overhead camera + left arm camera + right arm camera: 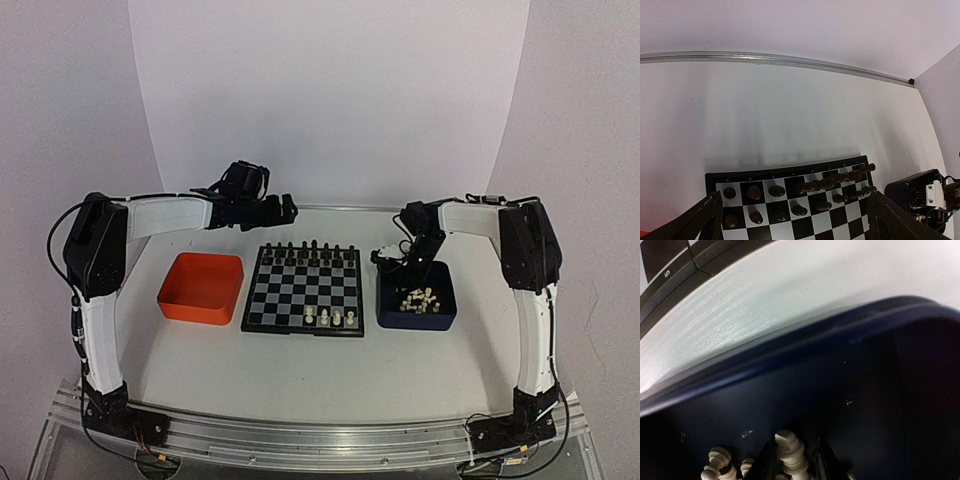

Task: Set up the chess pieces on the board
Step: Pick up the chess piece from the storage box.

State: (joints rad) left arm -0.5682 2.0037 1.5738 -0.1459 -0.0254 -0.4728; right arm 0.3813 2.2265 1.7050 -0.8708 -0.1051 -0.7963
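Two fingers (766,466) of the right gripper (792,465) sit on both sides of one white chess piece (788,446) in the blue tray (790,347); I cannot tell if they squeeze it. Four white pieces (330,318) stand on the board (290,292). The left gripper (800,217) hangs wide open.

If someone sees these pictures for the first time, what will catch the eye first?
The checkered board at the centre, with black pieces on its far rows and only four cream pieces on its near row. To its right, the right gripper reaches into the dark blue tray, fingers flanking one cream piece; an orange tray sits left.
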